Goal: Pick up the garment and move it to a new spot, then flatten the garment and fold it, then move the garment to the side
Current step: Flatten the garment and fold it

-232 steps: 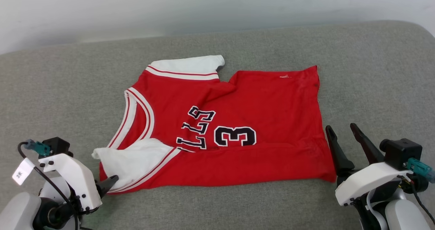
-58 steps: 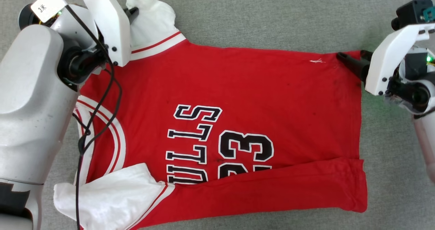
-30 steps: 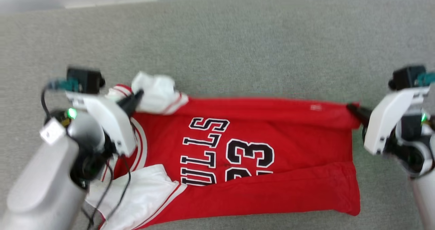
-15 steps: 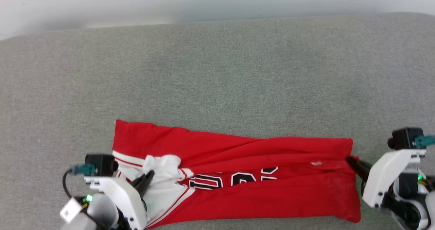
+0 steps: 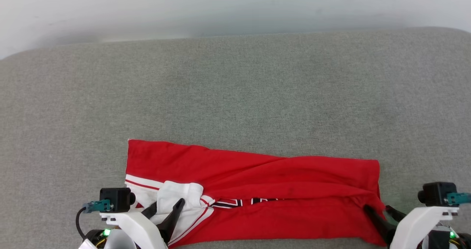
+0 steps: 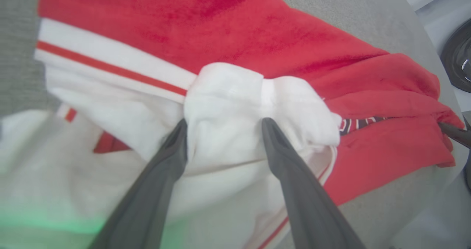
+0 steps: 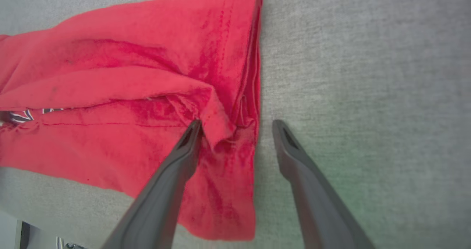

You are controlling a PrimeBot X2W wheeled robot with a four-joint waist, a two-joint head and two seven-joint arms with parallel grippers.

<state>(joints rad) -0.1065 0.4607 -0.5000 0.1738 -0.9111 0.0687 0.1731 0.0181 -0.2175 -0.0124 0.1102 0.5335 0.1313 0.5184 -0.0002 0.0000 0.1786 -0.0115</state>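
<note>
Folding, lengthwise stage, by my reading.

- **Item:** the garment [image 5: 257,190], red, lying as a long band across the lower middle of the head view on the grey padded surface [image 5: 235,94]. Both long edges are turned in, and a strip of black print shows at the seam.
- **Left gripper** [image 5: 166,205], lower left: fingers spread wide astride the bunched white sleeve [image 6: 228,105], clamping nothing.
- **Right gripper** [image 5: 377,207], lower right: likewise wide, one finger against a rumpled red corner, the other over bare surface. Nothing held.
- **Next, likely:** smooth the sleeve lump, then take fresh grips for a crosswise fold, end over end.
</note>
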